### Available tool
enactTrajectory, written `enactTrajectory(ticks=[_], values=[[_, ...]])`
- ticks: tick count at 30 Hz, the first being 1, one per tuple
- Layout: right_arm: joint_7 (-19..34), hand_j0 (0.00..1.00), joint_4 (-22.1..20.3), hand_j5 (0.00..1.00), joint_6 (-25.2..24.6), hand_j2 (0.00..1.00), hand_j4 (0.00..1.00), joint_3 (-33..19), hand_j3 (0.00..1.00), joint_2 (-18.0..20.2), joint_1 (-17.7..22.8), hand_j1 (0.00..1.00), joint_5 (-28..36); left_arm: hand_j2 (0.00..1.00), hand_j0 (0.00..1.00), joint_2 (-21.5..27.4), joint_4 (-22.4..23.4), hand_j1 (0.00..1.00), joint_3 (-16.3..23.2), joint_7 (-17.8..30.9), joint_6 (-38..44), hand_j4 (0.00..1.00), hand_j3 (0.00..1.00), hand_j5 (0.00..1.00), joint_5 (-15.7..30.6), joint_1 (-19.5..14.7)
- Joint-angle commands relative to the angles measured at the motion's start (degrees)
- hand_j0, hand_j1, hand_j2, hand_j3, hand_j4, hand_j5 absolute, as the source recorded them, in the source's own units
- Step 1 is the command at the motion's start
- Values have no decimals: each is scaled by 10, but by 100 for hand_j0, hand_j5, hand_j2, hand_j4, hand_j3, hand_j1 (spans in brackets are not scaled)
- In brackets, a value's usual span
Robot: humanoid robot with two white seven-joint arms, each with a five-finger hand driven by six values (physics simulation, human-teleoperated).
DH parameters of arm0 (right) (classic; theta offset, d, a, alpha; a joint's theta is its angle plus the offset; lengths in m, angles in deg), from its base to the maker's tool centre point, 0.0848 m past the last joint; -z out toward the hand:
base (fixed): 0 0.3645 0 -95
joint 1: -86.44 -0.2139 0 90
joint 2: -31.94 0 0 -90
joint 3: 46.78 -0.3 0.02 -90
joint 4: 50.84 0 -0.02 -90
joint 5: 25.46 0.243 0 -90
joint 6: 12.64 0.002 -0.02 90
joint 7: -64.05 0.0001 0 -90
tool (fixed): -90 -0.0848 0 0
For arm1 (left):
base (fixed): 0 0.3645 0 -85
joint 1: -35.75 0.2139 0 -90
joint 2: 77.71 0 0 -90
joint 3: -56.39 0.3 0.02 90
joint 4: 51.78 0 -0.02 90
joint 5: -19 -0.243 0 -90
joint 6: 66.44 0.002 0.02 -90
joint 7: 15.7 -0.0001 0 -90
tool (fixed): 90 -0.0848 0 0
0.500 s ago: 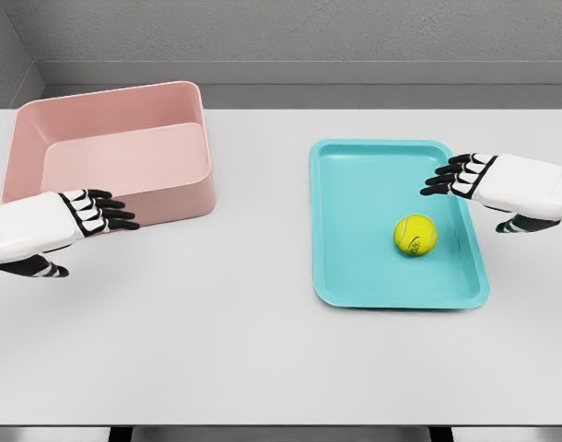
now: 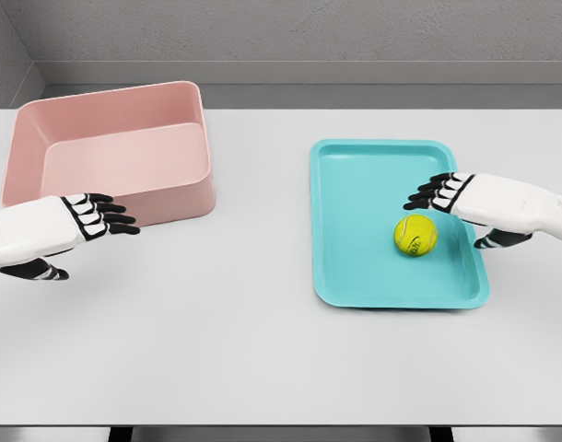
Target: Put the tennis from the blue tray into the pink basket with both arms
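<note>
The right hand [image 2: 479, 204] comes in from the right edge and hangs over the blue tray [image 2: 355, 184], above its right half. Its dark fingers [image 2: 427, 194] are stretched out flat and a little apart, pointing toward the tray's middle, and they hold nothing. The thumb [image 2: 498, 240] hangs lower, out past the tray's right rim. The tennis ball [image 2: 415, 236] lies in the tray just below and slightly left of those fingers; from this view I cannot tell whether the hand touches it, though it looks to be just above the ball rather than on it. The ball sits right of the tray's centre, nearer the near rim than the far one.

The left hand [image 2: 55, 230] comes in from the left edge, far from the tray on the other side of the white table [image 2: 263, 350]. Its fingers [image 2: 111, 214] are likewise extended and slightly spread, empty, pointing toward the tray. It hovers in front of the near wall of the pink basket [image 2: 170, 198], which stands well left of the tray, with its left corner at the table's left edge
</note>
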Motion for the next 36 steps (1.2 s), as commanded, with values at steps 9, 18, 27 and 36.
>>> enactTrajectory(ticks=[9, 18, 27, 36], values=[[4, 100, 36, 100, -1, 100, 100, 7, 100, -48, 0, 100, 3, 100, 100, -1, 0, 100, 0, 0, 1, 100, 100, 100, 2, 0], [21, 100, 54, 100, -1, 100, 100, 14, 100, -75, 0, 100, 1, 100, 100, -2, 0, 100, 0, 0, 1, 100, 100, 100, 2, 1], [30, 100, 70, 100, -1, 100, 100, 14, 100, -93, -1, 100, -3, 100, 100, -2, 0, 100, 0, 0, 1, 100, 100, 100, 1, 0], [53, 90, 69, 90, -1, 90, 90, 14, 90, -99, -6, 90, -11, 100, 100, -2, 0, 100, 0, 0, 1, 100, 100, 100, 1, 0]])
